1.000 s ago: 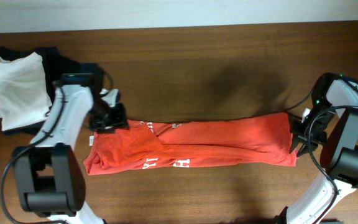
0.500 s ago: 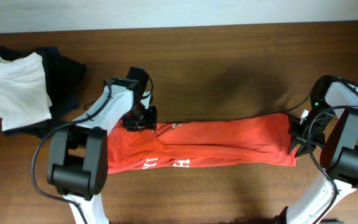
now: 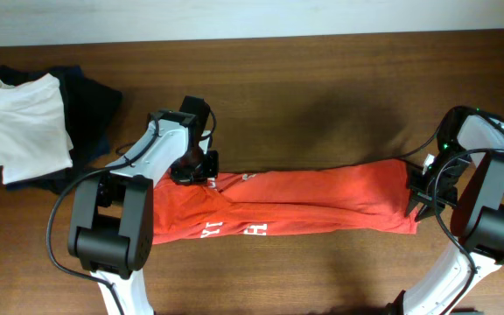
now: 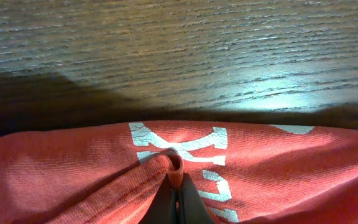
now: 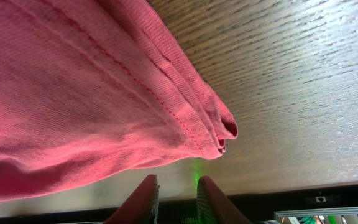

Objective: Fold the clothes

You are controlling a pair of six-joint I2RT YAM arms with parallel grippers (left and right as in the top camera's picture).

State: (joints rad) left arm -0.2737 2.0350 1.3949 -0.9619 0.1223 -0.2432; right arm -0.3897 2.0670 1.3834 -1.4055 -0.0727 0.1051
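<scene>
The clothes, an orange-red T-shirt (image 3: pixel 322 201) with white lettering, lie folded into a long band across the table's middle. My left gripper (image 3: pixel 194 167) is at the band's upper left edge. In the left wrist view that gripper (image 4: pixel 178 194) is shut on a small raised fold of the shirt (image 4: pixel 73 168), pinched next to the white print. My right gripper (image 3: pixel 419 198) sits at the band's right end. Its fingers (image 5: pixel 145 198) stand slightly apart over bare wood, just below the shirt's hem (image 5: pixel 219 134), with nothing between them.
A folded white garment (image 3: pixel 26 122) lies on dark folded garments (image 3: pixel 90 98) at the far left. Bare wooden table (image 3: pixel 322 96) stretches behind the shirt, and a pale wall runs along the table's back edge.
My left gripper moved right from the shirt's left end to its upper edge, then shut on a fold of fabric. The right arm has not moved.
</scene>
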